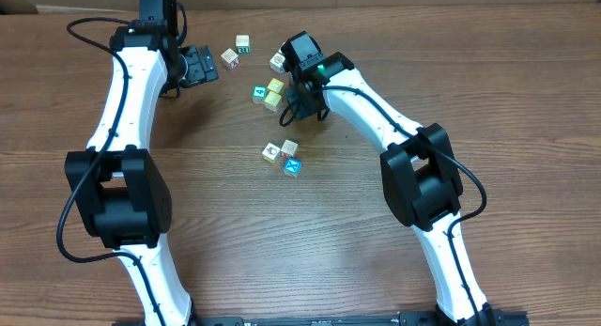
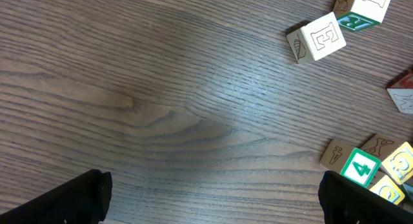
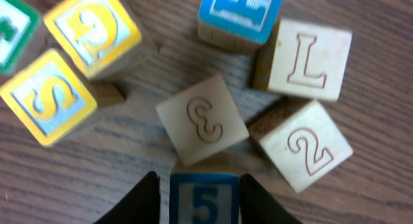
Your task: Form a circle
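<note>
Nearest the base, the circle (image 1: 289, 149), three small white- and cyan-faced wooden cubes clustered loosely, is lying on the brown wood-grain table (image 1: 216, 223). Beyond it, the right gripper (image 3: 200, 185) is straddling a blue-faced wooden cube marked 5 (image 3: 204, 203), beside a white wooden cube marked 3 (image 3: 203, 121). Farthest, the left gripper (image 2: 213, 192) is hanging with fingers spread wide.

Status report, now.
Left claw open, empty. Right claw part open around blue wooden cube marked 5. Circle of white and cyan cubes unfinished, no ring. Yellow cubes close beside.
</note>
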